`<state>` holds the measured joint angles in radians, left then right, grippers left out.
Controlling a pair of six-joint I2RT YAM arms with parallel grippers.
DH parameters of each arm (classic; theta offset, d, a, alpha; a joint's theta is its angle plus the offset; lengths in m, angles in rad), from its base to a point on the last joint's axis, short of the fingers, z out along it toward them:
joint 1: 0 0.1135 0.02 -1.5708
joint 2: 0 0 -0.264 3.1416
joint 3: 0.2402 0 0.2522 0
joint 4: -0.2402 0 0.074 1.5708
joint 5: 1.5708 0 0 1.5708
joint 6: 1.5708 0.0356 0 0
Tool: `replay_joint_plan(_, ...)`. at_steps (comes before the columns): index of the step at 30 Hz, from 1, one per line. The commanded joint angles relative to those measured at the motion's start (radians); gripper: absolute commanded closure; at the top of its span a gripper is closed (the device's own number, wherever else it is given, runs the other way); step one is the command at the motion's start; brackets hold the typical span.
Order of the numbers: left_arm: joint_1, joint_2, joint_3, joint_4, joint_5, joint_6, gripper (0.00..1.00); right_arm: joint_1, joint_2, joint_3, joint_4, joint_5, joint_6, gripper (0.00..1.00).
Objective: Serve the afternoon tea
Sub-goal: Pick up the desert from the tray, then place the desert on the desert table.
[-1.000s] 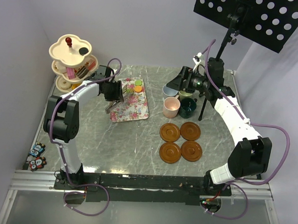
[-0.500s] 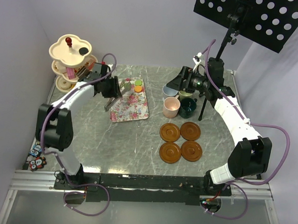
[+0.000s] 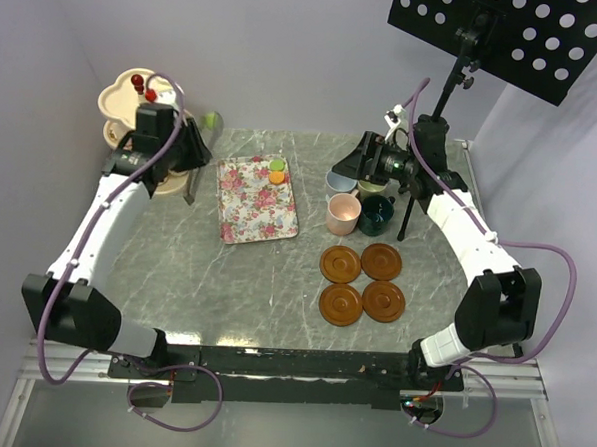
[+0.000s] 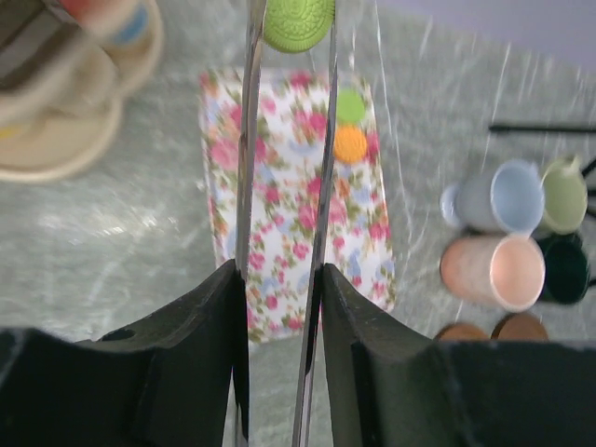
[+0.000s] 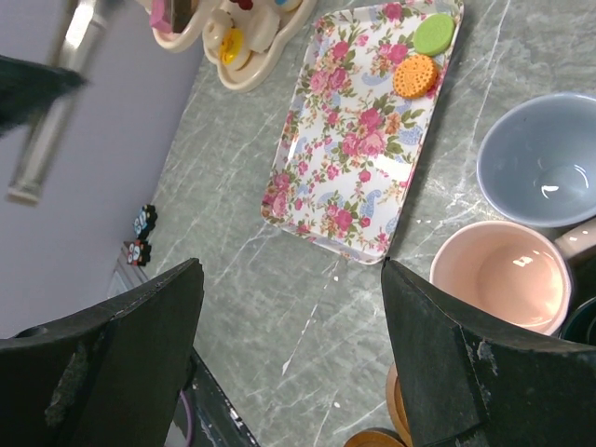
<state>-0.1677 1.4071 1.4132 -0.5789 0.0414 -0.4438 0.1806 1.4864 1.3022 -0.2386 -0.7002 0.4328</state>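
My left gripper [image 3: 185, 146] [image 4: 277, 272] is shut on metal tongs [image 4: 248, 158], and the tongs' tips pinch a green macaron [image 4: 298, 20] [image 3: 212, 120] beside the cream three-tier stand [image 3: 125, 92]. A green macaron [image 3: 278, 164] and an orange macaron [image 3: 277, 176] lie on the floral tray [image 3: 254, 206]. The pink mug [image 3: 342, 214], dark green mug [image 3: 376, 215], light blue mug [image 3: 339, 181] and light green mug [image 3: 370, 187] stand grouped beyond several brown saucers [image 3: 361, 282]. My right gripper [image 3: 367, 159] [image 5: 293, 354] hangs open over the mugs, holding nothing.
A black perforated board [image 3: 509, 34] on a thin stand [image 3: 407, 214] rises at the back right behind the mugs. Walls close in on the left and the back. Small toy tiles [image 5: 140, 235] lie off the table's left edge.
My left arm has swung from the tray up and left to the tiered stand, carrying the tongs with the green macaron. The right arm has not moved.
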Motion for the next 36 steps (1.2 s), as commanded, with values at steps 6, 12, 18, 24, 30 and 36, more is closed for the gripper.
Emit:
replay_joint_plan(6, 0.072, -0.082, 0.184, -0.041, -0.127, -0.007, 0.59, -0.007, 0.021, 0.042, 0.064, -0.041, 0.011, 0.17)
replay_joint_plan(12, 0.146, -0.094, 0.182, -0.078, -0.169, -0.013, 0.59, -0.006, 0.025, 0.045, 0.070, -0.051, 0.012, 0.17)
replay_joint_plan(18, 0.226, -0.086, 0.179, -0.110, -0.153, -0.010, 0.59, -0.006, 0.026, 0.046, 0.076, -0.053, 0.017, 0.17)
replay_joint_plan(24, 0.258, -0.068, 0.178, -0.116, -0.115, -0.015, 0.57, -0.006, 0.029, 0.049, 0.074, -0.050, 0.020, 0.17)
replay_joint_plan(30, 0.264, -0.065, 0.174, -0.114, -0.104, -0.010, 0.50, -0.006, 0.028, 0.052, 0.071, -0.047, 0.021, 0.17)
replay_joint_plan(36, 0.267, -0.062, 0.187, -0.113, -0.098, -0.006, 0.46, -0.006, 0.032, 0.054, 0.071, -0.047, 0.021, 0.17)
